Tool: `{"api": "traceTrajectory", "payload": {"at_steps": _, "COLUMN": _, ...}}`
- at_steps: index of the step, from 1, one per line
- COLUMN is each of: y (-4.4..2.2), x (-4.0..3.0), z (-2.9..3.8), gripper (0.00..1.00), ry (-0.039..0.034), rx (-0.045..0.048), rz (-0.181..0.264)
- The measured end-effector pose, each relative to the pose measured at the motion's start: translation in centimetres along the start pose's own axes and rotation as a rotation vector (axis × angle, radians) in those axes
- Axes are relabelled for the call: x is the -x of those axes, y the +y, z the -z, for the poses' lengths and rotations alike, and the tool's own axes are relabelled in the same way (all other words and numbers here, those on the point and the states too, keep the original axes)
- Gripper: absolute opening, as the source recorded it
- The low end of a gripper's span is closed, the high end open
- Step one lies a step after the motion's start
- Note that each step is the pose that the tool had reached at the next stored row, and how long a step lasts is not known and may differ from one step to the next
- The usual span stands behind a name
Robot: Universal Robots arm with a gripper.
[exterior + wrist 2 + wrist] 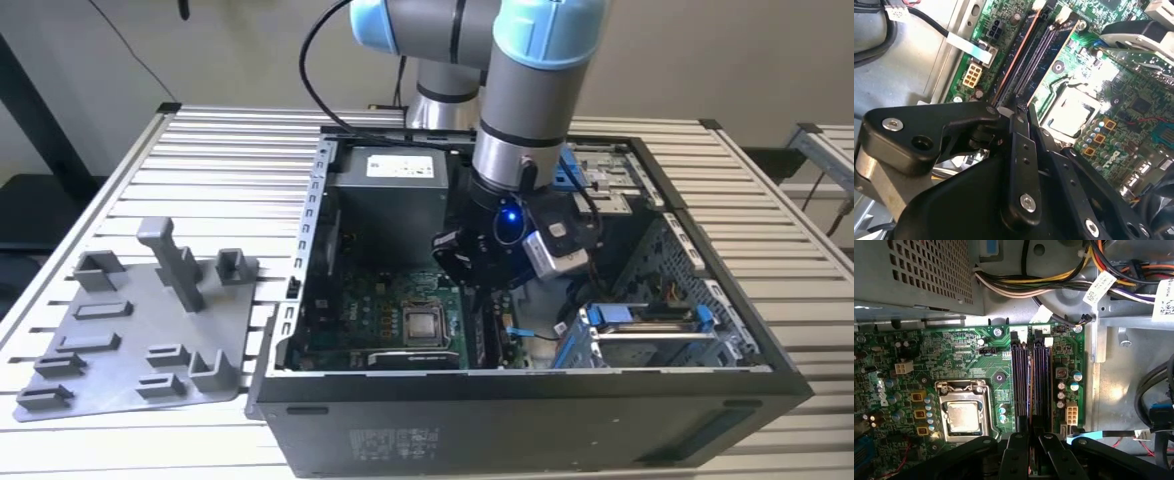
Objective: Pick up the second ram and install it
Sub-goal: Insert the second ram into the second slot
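My gripper [487,275] is down inside the open computer case, right over the two long black memory slots [1021,385] beside the processor socket. In both wrist views its black fingers [1016,130] stand almost together, shut on a thin edge-on strip that I take for the second ram [1031,457]. The fingertips [1024,437] sit at the near end of the slots [1024,55], and the stick lines up lengthwise with them. Most of the ram is hidden by the fingers, so I cannot tell how deep it sits.
The processor socket [964,417] lies beside the slots. A grey power supply [387,190] and cable bundles [1054,285] crowd the far end, with a drive cage [647,330] on the exterior view's right. A grey holder plate [134,330] lies on the slatted table outside the case.
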State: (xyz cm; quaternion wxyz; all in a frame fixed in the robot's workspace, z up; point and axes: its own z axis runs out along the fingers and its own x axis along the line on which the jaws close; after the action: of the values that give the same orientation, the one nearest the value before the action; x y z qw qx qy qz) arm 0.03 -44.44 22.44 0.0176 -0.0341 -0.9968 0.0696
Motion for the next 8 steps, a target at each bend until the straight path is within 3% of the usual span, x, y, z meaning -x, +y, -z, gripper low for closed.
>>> {"api": "traceTrajectory", "payload": {"at_steps": 3, "y": -0.01, "x": 0.0, "z": 0.0, "gripper": 0.14, "ry": -0.0062, "rx": -0.0014, "rz": 0.044}}
{"api": "traceTrajectory", "payload": {"at_steps": 8, "y": 0.1, "x": -0.05, "z": 0.02, "gripper": 0.14, "ry": -0.007, "rx": -0.0017, "rz": 0.05}}
